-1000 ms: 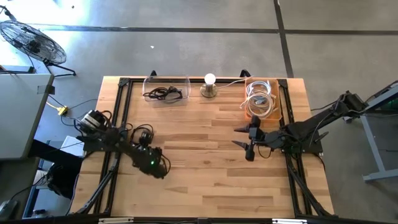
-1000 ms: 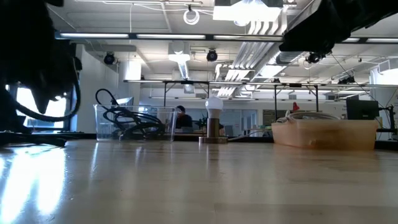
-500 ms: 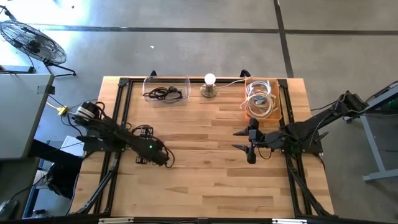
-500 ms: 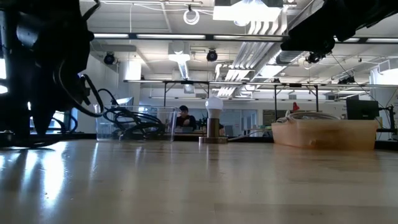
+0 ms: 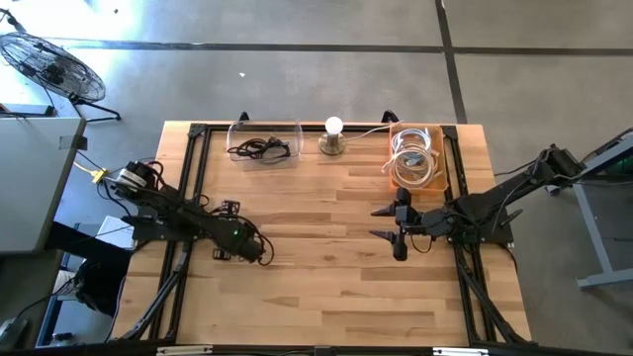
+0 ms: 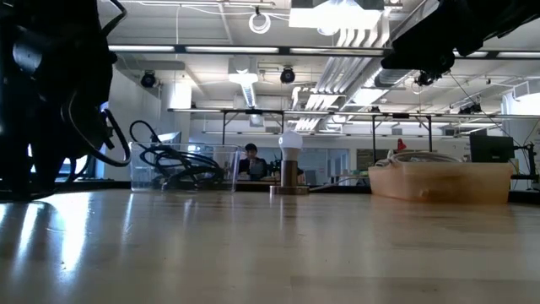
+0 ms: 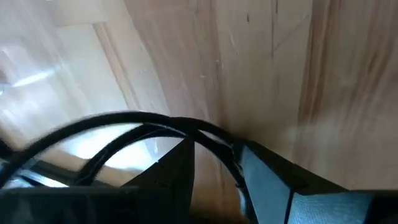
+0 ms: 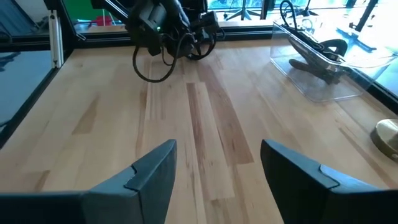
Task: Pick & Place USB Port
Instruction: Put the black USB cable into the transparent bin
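Along the near edge the table (image 5: 326,297) was bare wood, plenty of free room. Mid-table, left side: left pincer (image 5: 247,249) low over the boards, nose down; its wrist view showed only planks and a black lead crossing close by. It was part open and not holding anything. Mid-table, right side: right pincer (image 5: 381,222) hung above the wood, jaws spread wide, empty, aimed across at the left arm.

Far edge, left to right: clear bin (image 5: 287,129) with a black cable bundle (image 5: 259,149), a bulb lamp (image 5: 333,135), a tan bin (image 5: 438,138) with coiled white cable (image 5: 410,158). No separate USB port could be made out; the task's thing was probably one of those cables, still in its bin.

Handling guess: light, floppy, tangles easily, loops will drag along. Best taken at the stiff plug end or a bunched part, not a single loose strand.

Room: bin walls limit side approach, so come from above. The lamp stood between the bins, and black frame rails (image 5: 193,178) ran along the table's sides. The centre was open for placing.
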You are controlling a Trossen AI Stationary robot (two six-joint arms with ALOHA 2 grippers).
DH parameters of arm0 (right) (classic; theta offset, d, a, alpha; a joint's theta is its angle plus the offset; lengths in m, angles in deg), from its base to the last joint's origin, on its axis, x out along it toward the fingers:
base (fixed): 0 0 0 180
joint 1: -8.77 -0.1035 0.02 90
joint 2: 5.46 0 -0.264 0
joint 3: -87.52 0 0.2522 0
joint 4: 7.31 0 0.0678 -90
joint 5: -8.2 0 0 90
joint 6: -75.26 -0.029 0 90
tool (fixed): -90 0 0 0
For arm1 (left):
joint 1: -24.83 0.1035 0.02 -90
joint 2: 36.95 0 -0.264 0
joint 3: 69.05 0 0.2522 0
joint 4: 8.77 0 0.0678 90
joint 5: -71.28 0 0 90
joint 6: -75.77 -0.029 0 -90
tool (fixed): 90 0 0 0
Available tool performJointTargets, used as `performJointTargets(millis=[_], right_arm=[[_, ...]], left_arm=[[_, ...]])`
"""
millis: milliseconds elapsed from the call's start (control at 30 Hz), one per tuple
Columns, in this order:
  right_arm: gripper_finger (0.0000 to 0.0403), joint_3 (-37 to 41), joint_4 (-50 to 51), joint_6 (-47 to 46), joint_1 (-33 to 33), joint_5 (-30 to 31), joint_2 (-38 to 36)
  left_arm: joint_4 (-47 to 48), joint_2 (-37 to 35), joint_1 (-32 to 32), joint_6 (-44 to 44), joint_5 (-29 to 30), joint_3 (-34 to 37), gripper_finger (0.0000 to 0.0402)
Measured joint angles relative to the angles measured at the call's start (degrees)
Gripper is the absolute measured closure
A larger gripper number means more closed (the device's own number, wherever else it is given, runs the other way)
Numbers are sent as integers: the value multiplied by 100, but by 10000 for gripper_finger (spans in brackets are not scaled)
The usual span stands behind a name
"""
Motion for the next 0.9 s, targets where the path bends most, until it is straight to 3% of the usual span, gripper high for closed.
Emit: performJointTargets(millis=[200,400,533,900], right_arm=[[178,0,2,-93,0,-202,2],[178,0,49,-93,-63,-279,2],[178,0,110,-79,-192,-147,2],[178,0,216,-29,-306,126,2]], left_arm=[[-375,-36,368,86,-329,377,289],[-462,-187,594,218,-382,437,387],[-592,-519,598,187,-225,462,377],[-941,-1796,591,235,-123,467,396]])
